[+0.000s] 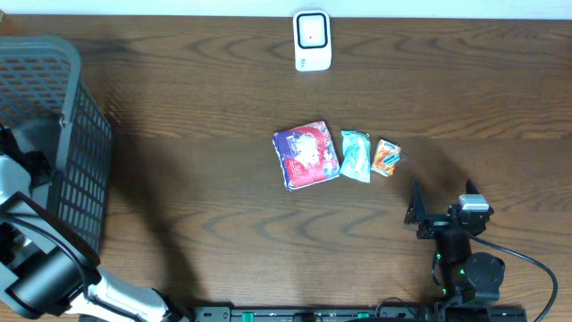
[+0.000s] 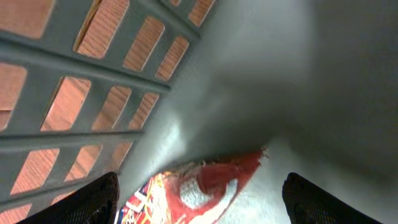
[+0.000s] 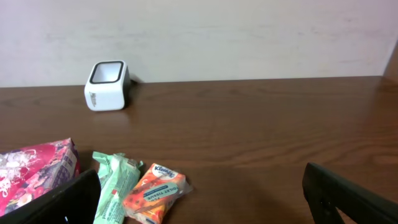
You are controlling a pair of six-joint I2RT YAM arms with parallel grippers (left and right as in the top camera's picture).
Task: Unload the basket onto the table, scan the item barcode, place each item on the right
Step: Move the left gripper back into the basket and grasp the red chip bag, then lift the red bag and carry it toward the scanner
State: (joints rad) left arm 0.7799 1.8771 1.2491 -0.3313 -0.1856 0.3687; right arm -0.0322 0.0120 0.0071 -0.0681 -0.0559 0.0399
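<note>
Hovering inside the grey basket (image 2: pixel 74 112), the left gripper (image 2: pixel 202 208) grasps nothing, its fingers spread wide, with a red snack packet (image 2: pixel 199 183) lying just below and between them. The right gripper (image 3: pixel 205 199) is also released and empty, low over the table (image 3: pixel 261 124). Just ahead to its left lie an orange tissue pack (image 3: pixel 152 193), a green packet (image 3: pixel 115 180) and a pink pouch (image 3: pixel 34 168). Farther beyond stands the white scanner (image 3: pixel 107 86).

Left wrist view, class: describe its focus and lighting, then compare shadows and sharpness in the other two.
Left wrist view: dim inside the basket, the red packet soft, pale glare on the basket floor. Overhead view: even light, a soft shadow on the table beside the basket. Right wrist view: scanner and orange tissue pack sharp, its pincer fingers dark, blurred.
</note>
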